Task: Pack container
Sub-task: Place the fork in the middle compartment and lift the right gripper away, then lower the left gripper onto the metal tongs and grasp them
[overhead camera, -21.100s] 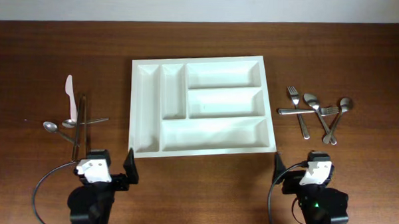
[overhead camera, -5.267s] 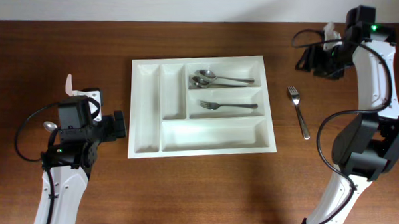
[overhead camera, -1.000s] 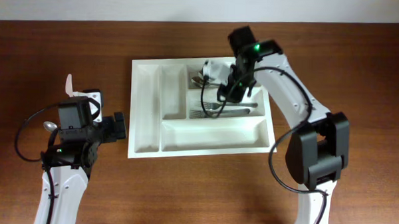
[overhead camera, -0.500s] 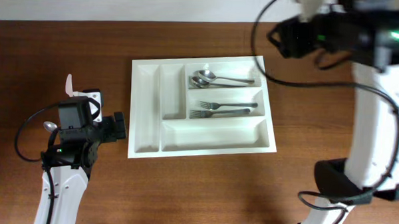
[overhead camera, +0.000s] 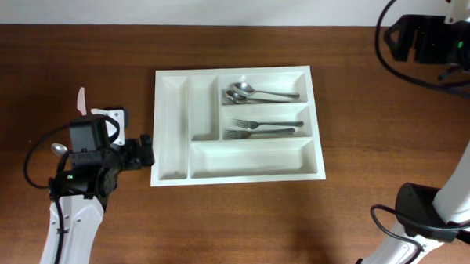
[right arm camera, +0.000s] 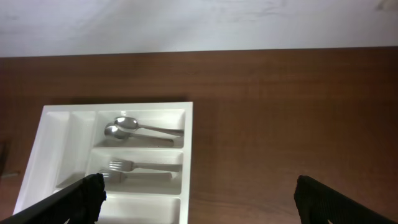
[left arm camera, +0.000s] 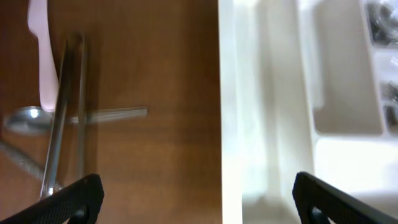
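Note:
The white container (overhead camera: 250, 156) lies at the middle of the table. Its top long compartment holds two spoons (overhead camera: 260, 92) and the middle one two forks (overhead camera: 262, 129); the other compartments show nothing. My left gripper (overhead camera: 146, 152) is open and empty at the tray's left edge. In the left wrist view the left gripper (left arm camera: 196, 205) straddles that edge of the tray (left arm camera: 280, 93). My right gripper (overhead camera: 391, 39) is open and empty, high at the far right. In the right wrist view the right gripper (right arm camera: 199, 199) looks down on the tray (right arm camera: 65, 143).
Loose cutlery lies left of the tray: a pale plastic knife (left arm camera: 43, 56), two long dark utensils (left arm camera: 62, 124) and two metal spoons (left arm camera: 28, 119). Overhead, the knife (overhead camera: 81, 101) and a spoon (overhead camera: 59, 149) show beside my left arm. A white wall borders the table's far edge.
My right gripper let a second fork go in the middle compartment, rose, and swung to the far right. My left gripper shifted slightly toward the tray's left edge.

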`<state>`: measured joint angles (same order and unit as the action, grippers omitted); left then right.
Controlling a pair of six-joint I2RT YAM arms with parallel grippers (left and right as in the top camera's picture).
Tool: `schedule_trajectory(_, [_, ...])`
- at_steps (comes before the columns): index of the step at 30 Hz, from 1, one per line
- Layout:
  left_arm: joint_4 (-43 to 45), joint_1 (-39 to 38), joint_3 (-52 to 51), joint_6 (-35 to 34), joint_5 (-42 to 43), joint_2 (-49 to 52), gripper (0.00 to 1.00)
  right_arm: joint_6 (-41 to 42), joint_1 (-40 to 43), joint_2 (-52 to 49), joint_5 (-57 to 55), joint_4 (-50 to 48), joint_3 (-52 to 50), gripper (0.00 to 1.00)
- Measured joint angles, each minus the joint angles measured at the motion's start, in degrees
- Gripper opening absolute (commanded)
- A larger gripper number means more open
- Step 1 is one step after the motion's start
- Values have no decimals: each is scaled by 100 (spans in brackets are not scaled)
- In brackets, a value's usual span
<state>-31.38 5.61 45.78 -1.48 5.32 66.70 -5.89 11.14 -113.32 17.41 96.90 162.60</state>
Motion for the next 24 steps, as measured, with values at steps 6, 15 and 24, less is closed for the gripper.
schedule_trajectory(6, [-1047,315,339,-98,-299,111,100,15,63,-15,2,-2,0,99])
schedule_trajectory(15, [-2417,1069,2420,-44,-417,1292,100,15,63,-15,2,-2,0,99])
schedule_trajectory(24, [-1672,1211,3165,409,-448,2983,90,15,63,-15,2,-2,0,99])
